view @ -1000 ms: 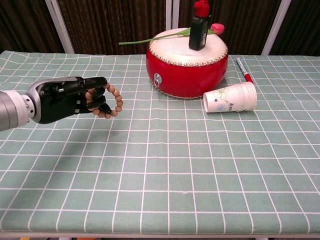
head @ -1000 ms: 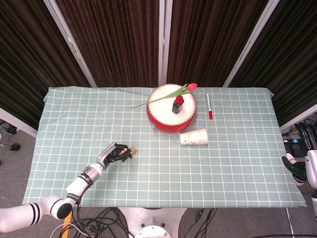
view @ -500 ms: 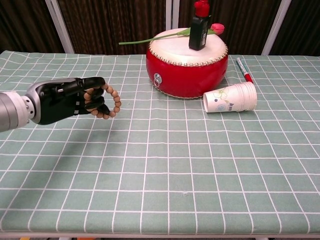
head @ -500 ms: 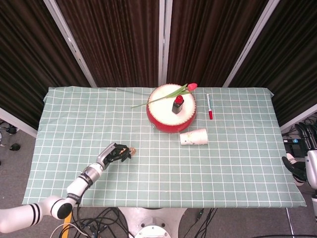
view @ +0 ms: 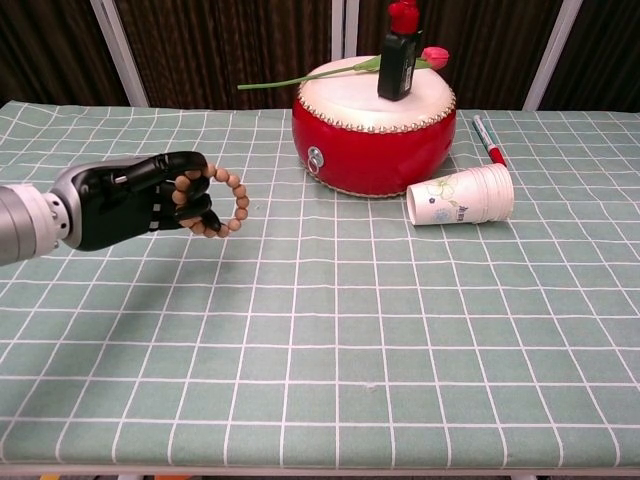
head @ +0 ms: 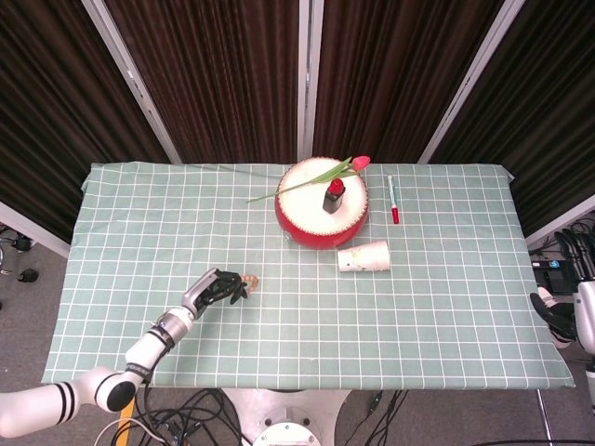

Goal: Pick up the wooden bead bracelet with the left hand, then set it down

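Observation:
My left hand (view: 130, 198) holds the wooden bead bracelet (view: 228, 201) a little above the green checked cloth at the table's front left. Its dark fingers are curled through the ring of light brown beads, and the free part of the ring sticks out to the right. In the head view the same left hand (head: 216, 289) shows near the table's front left, with the bracelet (head: 247, 281) at its fingertips. My right hand (head: 558, 316) hangs beyond the table's right edge; its fingers are too small to make out.
A red drum (view: 373, 132) with a black bottle (view: 397, 55) and a pink tulip (view: 432, 57) on top stands at the back centre. A paper cup (view: 462, 196) lies on its side to the drum's right, a red marker (view: 488, 140) behind it.
The left hand has stayed almost in place with the bracelet; the bead ring has swung slightly, sticking out a bit further to the right than half a second ago.

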Available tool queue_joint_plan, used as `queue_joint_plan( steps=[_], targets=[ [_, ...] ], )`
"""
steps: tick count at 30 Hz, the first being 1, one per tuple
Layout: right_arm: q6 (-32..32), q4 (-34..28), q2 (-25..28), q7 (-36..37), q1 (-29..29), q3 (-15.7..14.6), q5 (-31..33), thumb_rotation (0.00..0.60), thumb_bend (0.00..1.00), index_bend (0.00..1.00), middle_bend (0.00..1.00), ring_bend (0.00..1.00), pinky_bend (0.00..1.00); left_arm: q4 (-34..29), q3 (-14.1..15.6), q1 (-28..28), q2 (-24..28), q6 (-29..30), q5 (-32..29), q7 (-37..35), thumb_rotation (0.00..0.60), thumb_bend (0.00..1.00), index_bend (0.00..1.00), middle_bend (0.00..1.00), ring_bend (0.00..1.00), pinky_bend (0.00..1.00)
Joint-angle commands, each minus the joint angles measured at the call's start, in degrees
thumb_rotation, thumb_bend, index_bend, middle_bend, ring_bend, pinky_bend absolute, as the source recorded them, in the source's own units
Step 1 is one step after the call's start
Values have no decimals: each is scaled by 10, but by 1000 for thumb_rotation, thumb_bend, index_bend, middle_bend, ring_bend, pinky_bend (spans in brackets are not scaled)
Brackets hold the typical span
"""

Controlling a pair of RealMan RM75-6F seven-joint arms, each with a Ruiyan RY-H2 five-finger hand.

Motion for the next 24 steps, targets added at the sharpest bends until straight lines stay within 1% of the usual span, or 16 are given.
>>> queue_joint_plan(
  steps=[1,4,12,18,21,24],
  targets=[
    [0,0,0,0,0,0,0,600,147,17,55,0,0,-1,1,0,1,1,7,-3,345,545,662,722,452,206],
    [1,0,0,1,-1,0,0,600,147,17,55,0,0,0,2,0,1,1,12,-7,348,551,647,709,440,206],
    [2,-1,1,1,-2,1,0,600,148,16,55,0,0,1,4,-2,0,1,19,-15,354,608,613,672,398,206],
    [2,-1,2,1,-2,1,1,600,148,16,55,0,0,1,7,-3,1,3,31,-23,391,646,578,628,368,206],
    [2,-2,2,1,-2,1,0,600,147,16,52,0,0,2,9,-4,1,4,35,-28,423,664,556,594,351,206],
    [3,-2,3,1,-2,0,0,600,147,16,51,0,0,2,10,-5,0,4,37,-33,434,693,544,580,348,206]
  ],
)
